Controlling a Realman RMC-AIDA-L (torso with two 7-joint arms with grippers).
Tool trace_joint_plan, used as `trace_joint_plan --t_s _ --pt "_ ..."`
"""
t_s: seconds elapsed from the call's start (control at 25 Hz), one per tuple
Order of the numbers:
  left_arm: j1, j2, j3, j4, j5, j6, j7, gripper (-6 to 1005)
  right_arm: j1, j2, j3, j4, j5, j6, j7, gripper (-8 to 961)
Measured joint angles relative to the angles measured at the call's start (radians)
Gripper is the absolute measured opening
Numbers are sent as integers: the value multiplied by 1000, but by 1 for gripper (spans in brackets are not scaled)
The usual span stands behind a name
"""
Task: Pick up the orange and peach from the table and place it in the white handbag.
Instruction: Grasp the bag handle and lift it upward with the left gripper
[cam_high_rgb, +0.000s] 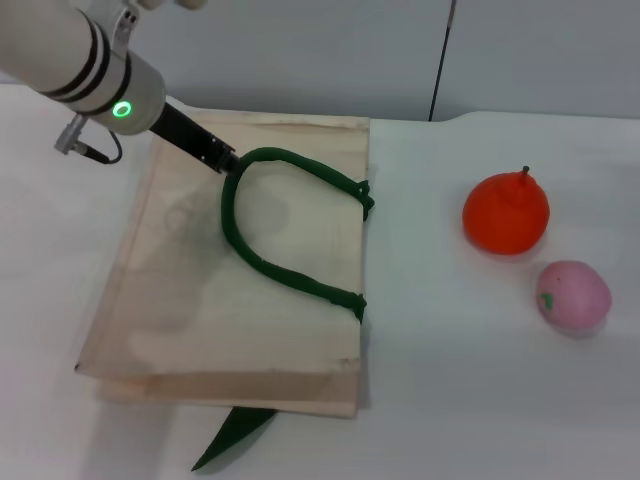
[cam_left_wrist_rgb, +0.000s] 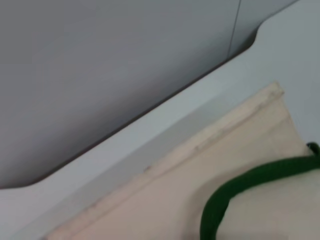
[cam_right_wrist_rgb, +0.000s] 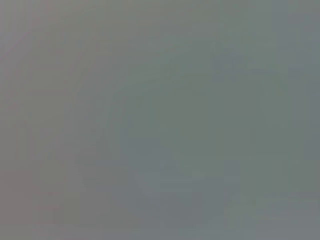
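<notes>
Orange (cam_high_rgb: 506, 213) and peach (cam_high_rgb: 573, 294), both out on the bare white table (cam_high_rgb: 450, 390) at the right, just beside one another but not touching, well apart from the white handbag (cam_high_rgb: 200, 290) and nowhere near inside it yet. Bright orange-red and plump with a short dark stem standing up top for the first; smaller, pale pink, slightly matte, with a tiny green mark for the second. Round and likely to roll if nudged, so worth a centred grasp. Over on the left, lying flat on the table as a broad cream-beige cloth rectangle, soft and faintly creased, mouth edge toward the fruit. On top of it, a thick dark green loop handle (cam_high_rgb: 270, 262), ropey and padded-looking, arching across the cloth; poking out from under the near edge, a second green handle (cam_high_rgb: 232, 436). Reaching in from the upper left, the left gripper (cam_high_rgb: 222, 158), dark tip right at the bend of that upper loop, seemingly there to lift it and open the mouth. Clamped on the loop or merely touching it: cannot tell from here. No sign of the right gripper in any view; nothing but flat grey from the right wrist camera.
</notes>
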Motion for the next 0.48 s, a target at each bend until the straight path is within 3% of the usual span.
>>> trace_joint_plan --t_s 0.48 --pt "-28 1 19 -54 55 16 -3 378 0 0 0 4 -1 0 0 847"
